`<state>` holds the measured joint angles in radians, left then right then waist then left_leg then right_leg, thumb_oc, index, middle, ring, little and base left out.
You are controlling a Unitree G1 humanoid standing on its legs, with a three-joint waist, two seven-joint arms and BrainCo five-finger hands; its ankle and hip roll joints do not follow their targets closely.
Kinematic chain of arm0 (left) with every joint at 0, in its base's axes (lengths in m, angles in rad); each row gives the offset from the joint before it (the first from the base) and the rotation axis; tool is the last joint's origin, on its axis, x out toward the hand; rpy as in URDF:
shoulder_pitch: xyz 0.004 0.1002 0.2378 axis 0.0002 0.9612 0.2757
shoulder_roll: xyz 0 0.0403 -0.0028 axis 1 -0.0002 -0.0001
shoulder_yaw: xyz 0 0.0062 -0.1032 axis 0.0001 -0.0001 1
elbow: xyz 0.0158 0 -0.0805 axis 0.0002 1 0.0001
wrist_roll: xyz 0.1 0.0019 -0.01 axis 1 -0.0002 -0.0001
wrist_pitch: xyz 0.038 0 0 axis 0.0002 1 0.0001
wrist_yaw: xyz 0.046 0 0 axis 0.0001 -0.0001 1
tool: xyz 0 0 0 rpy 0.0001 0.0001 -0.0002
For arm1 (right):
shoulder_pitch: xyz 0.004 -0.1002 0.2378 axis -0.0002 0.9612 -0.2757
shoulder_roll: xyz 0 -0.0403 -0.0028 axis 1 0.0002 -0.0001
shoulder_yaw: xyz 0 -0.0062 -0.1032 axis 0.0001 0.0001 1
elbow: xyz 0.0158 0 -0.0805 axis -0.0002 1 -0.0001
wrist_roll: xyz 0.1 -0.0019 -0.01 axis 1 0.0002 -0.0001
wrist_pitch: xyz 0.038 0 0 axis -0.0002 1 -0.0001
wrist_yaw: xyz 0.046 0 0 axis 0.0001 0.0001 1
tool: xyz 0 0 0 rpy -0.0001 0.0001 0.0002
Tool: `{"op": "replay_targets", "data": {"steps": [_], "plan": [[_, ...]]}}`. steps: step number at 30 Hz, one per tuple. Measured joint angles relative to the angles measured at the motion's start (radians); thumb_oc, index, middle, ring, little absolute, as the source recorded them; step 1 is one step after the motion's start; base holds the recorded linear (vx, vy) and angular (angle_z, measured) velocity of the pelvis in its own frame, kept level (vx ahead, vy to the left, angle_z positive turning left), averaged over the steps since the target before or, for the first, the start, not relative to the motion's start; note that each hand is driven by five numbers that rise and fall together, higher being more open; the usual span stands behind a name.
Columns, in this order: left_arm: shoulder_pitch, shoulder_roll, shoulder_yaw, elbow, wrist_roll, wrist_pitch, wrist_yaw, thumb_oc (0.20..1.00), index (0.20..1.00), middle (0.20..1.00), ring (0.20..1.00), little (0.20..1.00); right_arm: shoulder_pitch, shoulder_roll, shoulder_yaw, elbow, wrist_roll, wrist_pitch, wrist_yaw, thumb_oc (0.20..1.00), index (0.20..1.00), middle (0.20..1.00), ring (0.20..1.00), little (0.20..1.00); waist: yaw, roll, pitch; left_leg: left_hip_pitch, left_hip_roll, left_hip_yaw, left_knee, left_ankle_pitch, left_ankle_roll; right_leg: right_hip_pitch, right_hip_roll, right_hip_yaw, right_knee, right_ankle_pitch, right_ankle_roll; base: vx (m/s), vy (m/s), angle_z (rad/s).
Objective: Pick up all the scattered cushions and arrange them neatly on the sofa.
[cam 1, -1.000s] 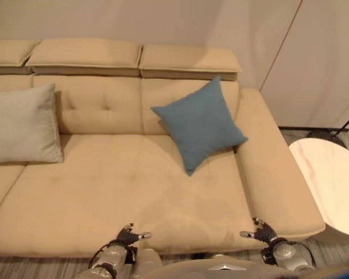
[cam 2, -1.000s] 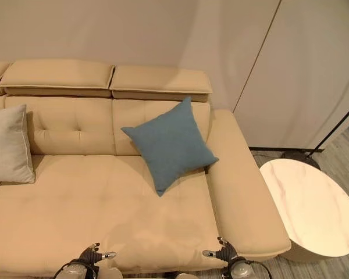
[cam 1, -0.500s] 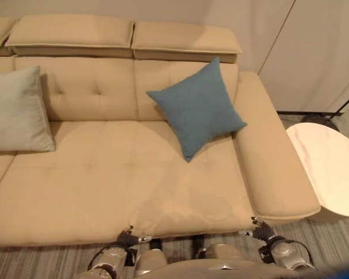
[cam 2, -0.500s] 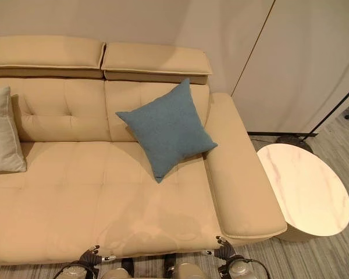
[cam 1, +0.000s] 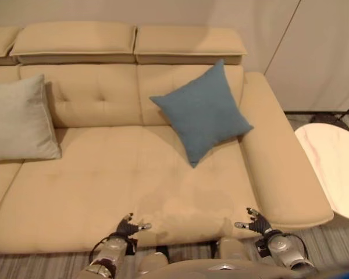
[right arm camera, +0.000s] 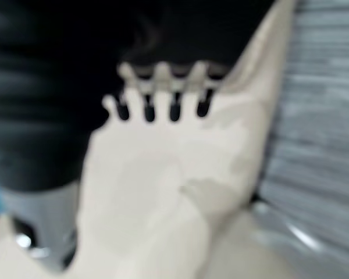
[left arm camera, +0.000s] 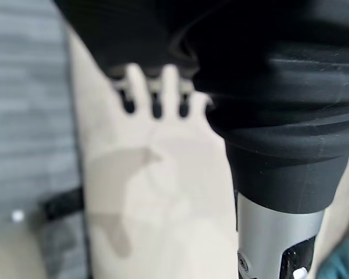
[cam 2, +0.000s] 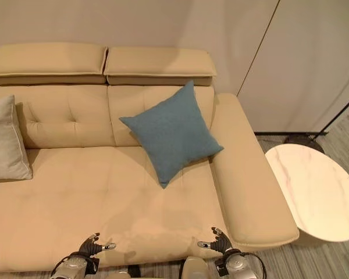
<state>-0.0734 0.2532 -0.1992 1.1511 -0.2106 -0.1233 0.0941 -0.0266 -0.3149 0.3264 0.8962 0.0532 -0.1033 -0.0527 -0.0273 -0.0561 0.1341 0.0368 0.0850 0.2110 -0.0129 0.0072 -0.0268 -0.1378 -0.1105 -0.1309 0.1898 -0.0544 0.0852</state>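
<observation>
Both robot hands sit further in over the sofa's front edge than half a second ago; the whole view has shifted too, so the camera moved, and the cushions have kept their places.

Blue cushion (cam 1: 202,111) stands on one corner, diamond-wise, leaning against the backrest near the sofa's (cam 1: 104,186) right armrest; top corner points up at the headrest, bottom corner rests on the seat. Grey cushion (cam 1: 18,119) stands upright against the backrest at the left, long axis roughly vertical, well apart from the blue one.

Left robot hand (cam 1: 128,228) hangs low over the seat's front edge, fingers straight and relaxed, holding nothing. Right robot hand (cam 1: 255,222) is likewise near the armrest, fingers spread, empty. Round white surface (cam 2: 317,192) stands right of the armrest.
</observation>
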Motion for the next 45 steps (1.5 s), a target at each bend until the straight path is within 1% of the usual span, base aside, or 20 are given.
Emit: {"op": "replay_targets", "data": {"steps": [2,3,4,6,9,11,14,15,20,22,24,25,30,31,33,35,37,38,40,45], "plan": [[0.003,0.000,0.000,-0.024,-0.014,0.000,0.001,1.000,1.000,1.000,1.000,1.000,0.001,-0.024,-0.004,-0.054,0.000,-0.009,-0.003,1.000,1.000,1.000,1.000,1.000,0.005,0.000,0.000,-0.009,0.011,-0.003,0.005,0.004,-0.007,0.005,0.016,-0.009,-0.016,0.015,-0.017,-0.04,-0.087,0.02],[0.003,0.000,0.000,-0.024,-0.014,0.000,0.001,1.000,1.000,1.000,1.000,1.000,0.001,-0.024,-0.004,-0.054,0.000,-0.009,-0.003,1.000,1.000,1.000,1.000,1.000,0.005,0.000,0.000,-0.009,0.011,-0.003,0.005,0.004,-0.007,0.005,0.016,-0.009,-0.016,0.015,-0.017,-0.04,-0.056,0.08],[0.007,0.000,0.001,-0.082,-0.019,-0.004,0.001,1.000,1.000,1.000,1.000,1.000,0.007,-0.064,-0.004,-0.130,-0.001,-0.012,-0.010,1.000,1.000,1.000,1.000,1.000,0.013,0.002,0.001,-0.025,0.023,-0.010,0.023,0.004,-0.009,0.005,0.025,-0.022,-0.021,0.014,-0.016,-0.05,-0.056,0.12],[-0.006,0.000,0.001,-0.115,-0.043,-0.020,0.003,1.000,1.000,1.000,1.000,1.000,0.001,-0.111,-0.023,-0.206,-0.002,-0.022,-0.019,1.000,1.000,1.000,1.000,1.000,0.014,0.007,0.009,-0.041,0.031,-0.027,0.025,0.010,-0.023,0.001,0.034,-0.031,-0.032,0.017,-0.016,-0.08,-0.074,0.14],[0.002,0.004,0.002,-0.192,-0.070,-0.021,0.025,1.000,1.000,1.000,1.000,1.000,-0.010,-0.136,-0.030,-0.249,-0.004,-0.027,-0.029,1.000,1.000,1.000,1.000,1.000,0.018,0.011,0.019,-0.073,0.040,-0.031,0.032,0.010,-0.034,-0.030,0.036,-0.035,-0.024,0.020,-0.014,-0.05,-0.047,0.05],[-0.003,0.005,0.002,-0.211,-0.084,-0.028,0.029,1.000,1.000,1.000,1.000,1.000,-0.018,-0.135,-0.031,-0.249,-0.009,-0.028,-0.032,1.000,1.000,1.000,1.000,1.000,0.017,0.016,0.039,-0.079,0.039,-0.033,0.031,0.018,-0.037,-0.036,0.034,-0.035,-0.021,0.022,-0.013,-0.03,-0.031,0.04],[0.009,0.009,0.005,-0.240,-0.085,-0.029,0.037,1.000,1.000,1.000,1.000,1.000,-0.014,-0.138,-0.029,-0.263,-0.020,-0.026,-0.031,1.000,1.000,1.000,1.000,1.000,0.018,0.019,0.045,-0.087,0.040,-0.033,0.027,0.017,-0.035,-0.047,0.031,-0.035,-0.016,0.022,-0.013,-0.06,-0.029,0.01],[0.012,0.019,0.005,-0.304,-0.097,-0.035,0.039,1.000,1.000,1.000,1.000,1.000,-0.018,-0.148,-0.041,-0.310,-0.028,-0.029,-0.036,1.000,1.000,1.000,1.000,1.000,0.018,0.020,0.068,-0.091,0.037,-0.033,0.021,0.026,-0.031,-0.056,0.029,-0.035,-0.015,0.026,-0.010,-0.09,-0.020,0.01],[-0.058,0.031,0.007,-0.351,-0.145,-0.049,0.069,1.000,1.000,1.000,1.000,1.000,-0.095,-0.160,-0.044,-0.327,-0.039,-0.032,-0.053,1.000,1.000,1.000,1.000,1.000,0.019,0.022,0.117,-0.132,0.030,-0.053,0.017,0.051,-0.035,-0.088,0.024,-0.045,-0.014,0.042,-0.013,-0.13,-0.021,0.09],[-0.143,0.028,0.009,-0.355,-0.201,-0.059,0.107,1.000,1.000,1.000,1.000,1.000,-0.194,-0.166,-0.043,-0.320,-0.038,-0.032,-0.081,1.000,1.000,1.000,1.000,1.000,0.022,0.018,0.169,-0.166,0.030,-0.058,0.022,0.066,-0.035,-0.120,0.021,-0.053,-0.004,0.049,-0.014,-0.16,-0.024,0.14],[-0.173,0.028,0.010,-0.377,-0.228,-0.060,0.116,1.000,1.000,1.000,1.000,1.000,-0.248,-0.171,-0.039,-0.322,-0.037,-0.032,-0.088,1.000,1.000,1.000,1.000,1.000,0.022,0.017,0.178,-0.198,0.029,-0.061,0.029,0.070,-0.036,-0.150,0.020,-0.055,0.004,0.051,-0.016,-0.11,-0.026,0.09],[-0.227,0.030,0.005,-0.405,-0.252,-0.065,0.133,1.000,1.000,1.000,1.000,1.000,-0.321,-0.186,-0.037,-0.320,-0.035,-0.031,-0.107,1.000,1.000,1.000,1.000,1.000,0.023,0.016,0.199,-0.243,0.027,-0.077,0.044,0.076,-0.038,-0.191,0.014,-0.067,0.024,0.051,-0.016,-0.08,-0.041,0.23],[-0.369,0.039,0.007,-0.422,-0.294,-0.086,0.171,1.000,1.000,1.000,1.000,1.000,-0.503,-0.229,-0.031,-0.311,-0.014,-0.021,-0.144,1.000,1.000,1.000,1.000,1.000,0.034,0.009,0.245,-0.301,0.029,-0.092,0.053,0.091,-0.043,-0.244,0.012,-0.081,0.046,0.051,-0.021,-0.04,-0.034,0.10],[-0.405,0.043,0.003,-0.420,-0.316,-0.087,0.185,1.000,1.000,1.000,1.000,1.000,-0.571,-0.255,0.010,-0.298,-0.006,-0.011,-0.153,1.000,1.000,1.000,1.000,1.000,0.035,0.005,0.253,-0.315,0.030,-0.099,0.059,0.091,-0.045,-0.261,0.010,-0.081,0.056,0.049,-0.021,-0.01,-0.038,0.03],[-0.461,0.050,-0.002,-0.420,-0.320,-0.089,0.194,1.000,1.000,1.000,1.000,1.000,-0.654,-0.292,0.031,-0.281,-0.006,-0.010,-0.161,1.000,1.000,1.000,1.000,1.000,0.035,0.002,0.256,-0.350,0.029,-0.102,0.065,0.093,-0.046,-0.295,0.006,-0.082,0.065,0.050,-0.023,0.00,-0.031,0.05],[-0.518,0.063,-0.010,-0.404,-0.328,-0.090,0.197,1.000,1.000,1.000,1.000,1.000,-0.753,-0.295,0.046,-0.222,-0.007,0.001,-0.180,1.000,1.000,1.000,1.000,1.000,0.034,-0.010,0.264,-0.371,0.029,-0.108,0.068,0.101,-0.046,-0.317,0.008,-0.082,0.070,0.058,-0.034,-0.01,-0.036,0.04],[-0.569,0.071,-0.021,-0.390,-0.331,-0.090,0.200,1.000,1.000,1.000,1.000,1.000,-0.816,-0.311,0.060,-0.193,-0.008,0.010,-0.198,1.000,1.000,1.000,1.000,1.000,0.034,-0.016,0.267,-0.393,0.031,-0.114,0.068,0.103,-0.048,-0.334,0.009,-0.091,0.071,0.058,-0.035,0.01,-0.043,0.08],[-0.611,0.075,-0.038,-0.379,-0.338,-0.090,0.214,1.000,1.000,1.000,1.000,1.000,-0.863,-0.337,0.071,-0.173,-0.012,0.017,-0.206,1.000,1.000,1.000,1.000,1.000,0.033,-0.020,0.270,-0.415,0.031,-0.115,0.069,0.106,-0.048,-0.355,0.007,-0.093,0.072,0.058,-0.035,0.01,-0.009,0.08],[-0.641,0.077,-0.037,-0.378,-0.354,-0.091,0.223,1.000,1.000,1.000,1.000,1.000,-0.902,-0.338,0.070,-0.157,-0.019,0.027,-0.235,1.000,1.000,1.000,1.000,1.000,0.031,-0.029,0.280,-0.425,0.030,-0.116,0.069,0.109,-0.047,-0.363,0.007,-0.095,0.072,0.064,-0.044,-0.02,-0.022,0.05],[-0.731,0.058,-0.087,-0.342,-0.381,-0.100,0.244,1.000,1.000,1.000,1.000,1.000,-1.025,-0.347,0.081,-0.043,-0.007,0.034,-0.286,1.000,1.000,1.000,1.000,1.000,0.020,-0.043,0.296,-0.478,0.021,-0.136,0.088,0.109,-0.047,-0.407,0.001,-0.097,0.084,0.064,-0.044,-0.01,-0.020,0.08]]}}
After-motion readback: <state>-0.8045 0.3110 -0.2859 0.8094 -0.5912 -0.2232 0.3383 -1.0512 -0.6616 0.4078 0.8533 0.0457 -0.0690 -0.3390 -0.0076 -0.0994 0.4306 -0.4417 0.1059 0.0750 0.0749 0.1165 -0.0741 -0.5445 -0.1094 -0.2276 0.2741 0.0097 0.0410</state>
